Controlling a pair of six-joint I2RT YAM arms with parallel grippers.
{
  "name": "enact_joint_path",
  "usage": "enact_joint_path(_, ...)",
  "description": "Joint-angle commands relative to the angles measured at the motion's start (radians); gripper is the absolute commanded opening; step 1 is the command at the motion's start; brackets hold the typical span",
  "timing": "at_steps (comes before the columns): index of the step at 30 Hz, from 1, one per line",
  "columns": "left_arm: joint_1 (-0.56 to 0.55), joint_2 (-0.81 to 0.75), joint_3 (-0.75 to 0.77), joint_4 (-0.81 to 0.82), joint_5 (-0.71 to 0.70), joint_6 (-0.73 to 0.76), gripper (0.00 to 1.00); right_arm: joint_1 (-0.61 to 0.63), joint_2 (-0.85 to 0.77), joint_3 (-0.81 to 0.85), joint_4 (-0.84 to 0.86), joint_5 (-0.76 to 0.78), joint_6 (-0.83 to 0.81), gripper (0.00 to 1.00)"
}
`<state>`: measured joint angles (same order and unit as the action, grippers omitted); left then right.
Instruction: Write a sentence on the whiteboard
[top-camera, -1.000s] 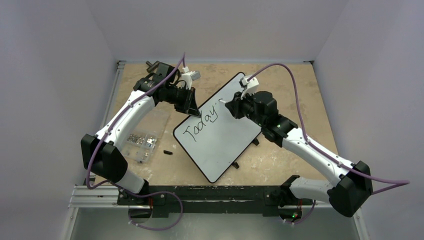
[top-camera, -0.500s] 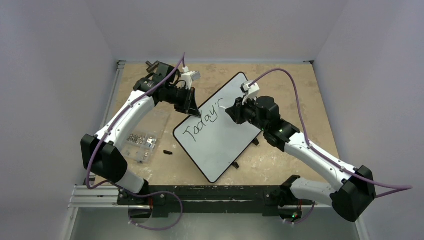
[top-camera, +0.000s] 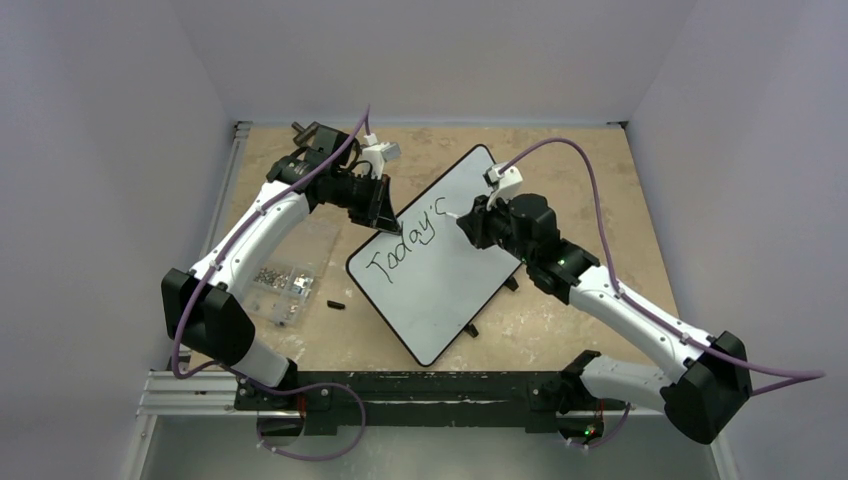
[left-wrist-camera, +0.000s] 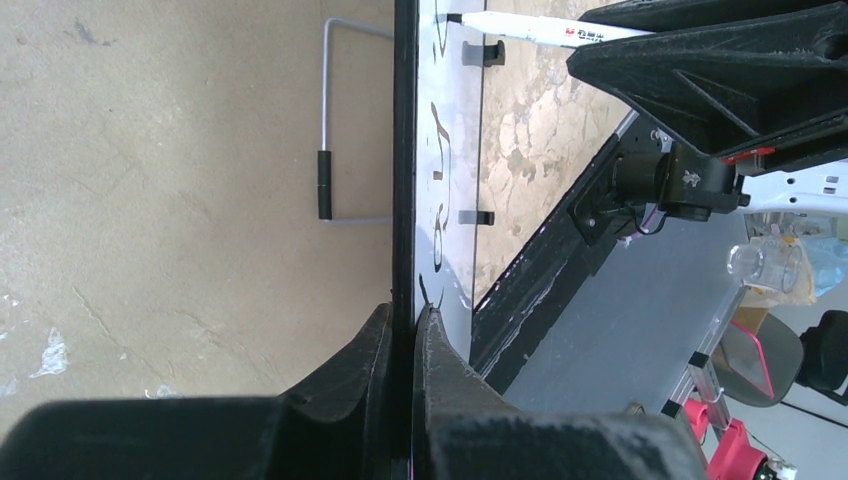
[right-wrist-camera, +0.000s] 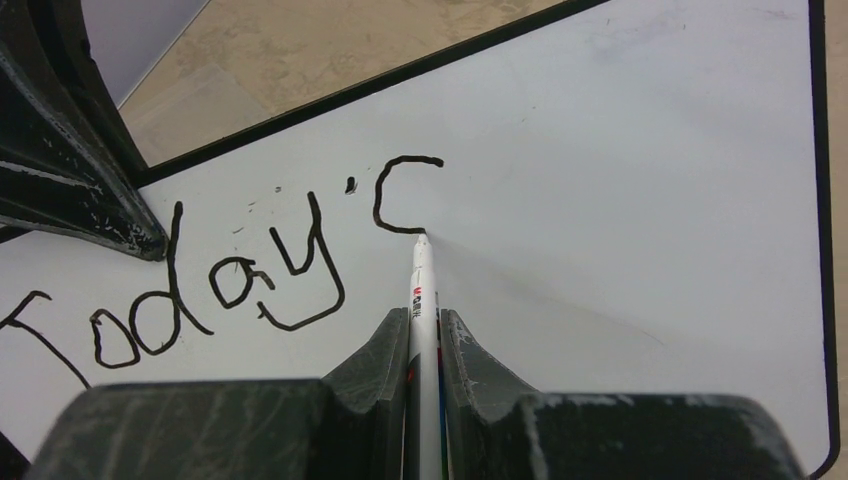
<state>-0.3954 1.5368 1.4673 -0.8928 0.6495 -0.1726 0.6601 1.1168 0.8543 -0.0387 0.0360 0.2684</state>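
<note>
We have two arms in white shells with black joints: the left arm (top-camera: 255, 228) at nine o'clock overhead, the right arm (top-camera: 640, 315) at four. A purple cable (top-camera: 556, 141) runs along each into a white connector block. Black wedge fingers on our left gripper (left-wrist-camera: 408, 312) and right gripper (right-wrist-camera: 423, 315) are scuffed grey-white. A green light (top-camera: 563, 262) dots the right forearm.

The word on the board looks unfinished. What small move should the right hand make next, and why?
Probably curl the marker tip down and back, forming the lower half of the "s". The right hand holds the marker with its tip on the board, at the end of a stroke that reads only as "c" after "Today'". The left hand clamps the board's edge.
</note>
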Motion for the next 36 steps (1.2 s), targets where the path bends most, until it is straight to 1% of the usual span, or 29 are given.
enact_joint_path(1, 0.004, -0.048, 0.005, 0.039, -0.088, 0.039, 0.00, -0.001, 0.024, 0.037, -0.020, 0.068, -0.013, 0.00)
enact_joint_path(7, 0.005, -0.050, 0.004, 0.038, -0.088, 0.039, 0.00, -0.003, 0.037, 0.044, -0.030, 0.089, -0.022, 0.00)
enact_joint_path(14, 0.005, -0.050, 0.005, 0.038, -0.091, 0.039, 0.00, -0.002, 0.014, 0.013, -0.043, 0.076, -0.006, 0.00)
enact_joint_path(26, 0.005, -0.052, 0.004, 0.040, -0.088, 0.038, 0.00, -0.002, -0.038, -0.041, -0.070, 0.002, 0.022, 0.00)
enact_joint_path(30, 0.004, -0.052, 0.003, 0.040, -0.087, 0.038, 0.00, -0.002, -0.043, -0.040, -0.070, -0.001, 0.023, 0.00)
enact_joint_path(36, 0.004, -0.056, 0.003, 0.041, -0.088, 0.038, 0.00, -0.002, -0.037, -0.028, -0.056, -0.054, 0.020, 0.00)
